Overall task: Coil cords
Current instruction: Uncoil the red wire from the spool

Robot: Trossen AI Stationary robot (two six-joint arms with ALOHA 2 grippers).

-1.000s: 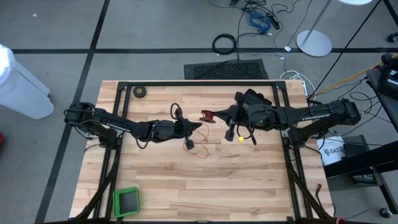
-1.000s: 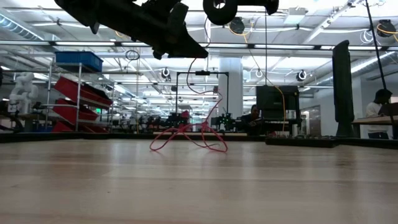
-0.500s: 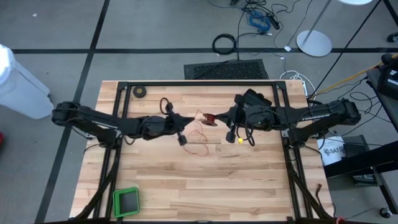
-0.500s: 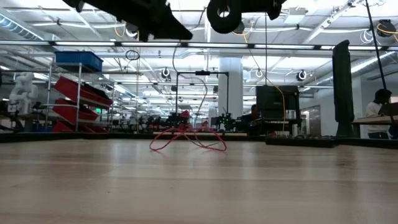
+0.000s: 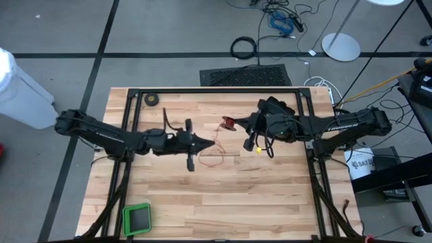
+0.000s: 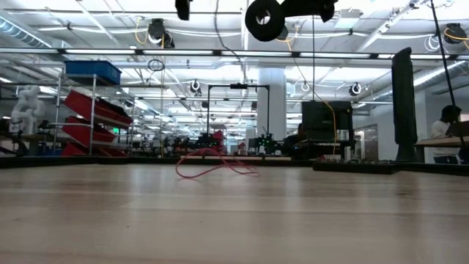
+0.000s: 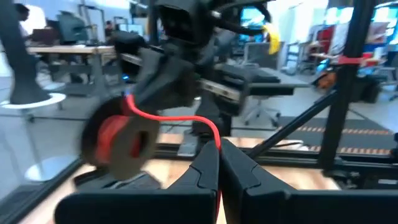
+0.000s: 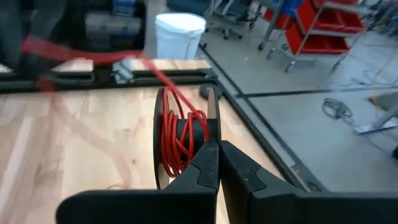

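A small black reel (image 5: 228,123), wound with thin red wire (image 8: 180,134), hangs over the table's far middle with my right gripper (image 8: 217,152) shut on it. It shows high in the low view as the reel (image 6: 264,18). My left gripper (image 7: 217,152), just left of the reel and level with it, is shut on the red wire. From there slack wire drops to loose loops (image 6: 212,163) lying on the wooden table (image 5: 270,196). My left gripper pinches a single strand of the red wire (image 7: 214,138) between its two fingertips. The fingers lie level and point toward the table's right side. From the fingers the strand arcs across to the reel (image 7: 118,140). My right gripper holds the reel by the rim of one flange (image 8: 213,127), pinched between its two fingertips. It comes from the table's right, slanting slightly down. The reel stands on edge, lifted clear of the table.
A black tape roll (image 5: 152,99) lies at the far left of the table and a green tray (image 5: 138,217) at the near left corner. Black frame rails (image 5: 216,90) run along the far edge and both sides. Bare wood stretches across the near half.
My left gripper has risen with the wire, leaving the top of the low view, and has tipped toward level. The wire loops on the table, which stood up tall, have sunk lower and flatter. The reel has stayed in place.
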